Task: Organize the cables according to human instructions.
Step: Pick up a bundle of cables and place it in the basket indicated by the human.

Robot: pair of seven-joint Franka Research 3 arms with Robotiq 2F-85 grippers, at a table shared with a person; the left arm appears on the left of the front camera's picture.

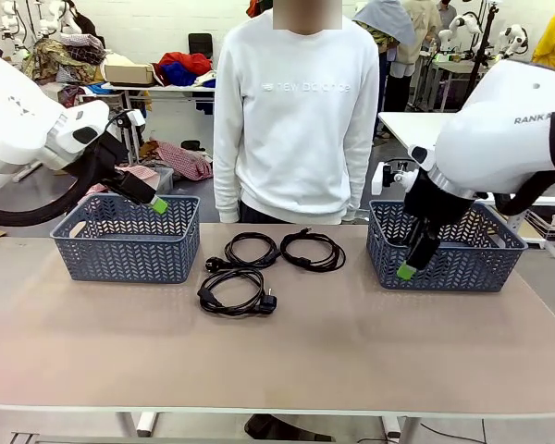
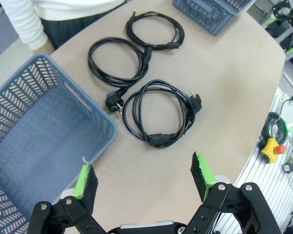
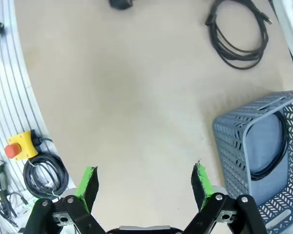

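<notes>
— Cables (image 1: 233,292), where?
— Three coils mid-frame on the table (image 1: 287,361), in front of the person (image 1: 296,111). I see a fourth cable (image 3: 284,141) inside the right basket (image 1: 444,254).
— Pincers?
— Left gripper (image 2: 144,178) has its fingers apart above the left basket (image 1: 125,240) corner. Right gripper (image 3: 144,180) is apart too, at the right basket's near wall. Both hold nothing.

Left basket (image 1: 120,252), right basket (image 1: 472,268), table (image 1: 305,361)
</notes>
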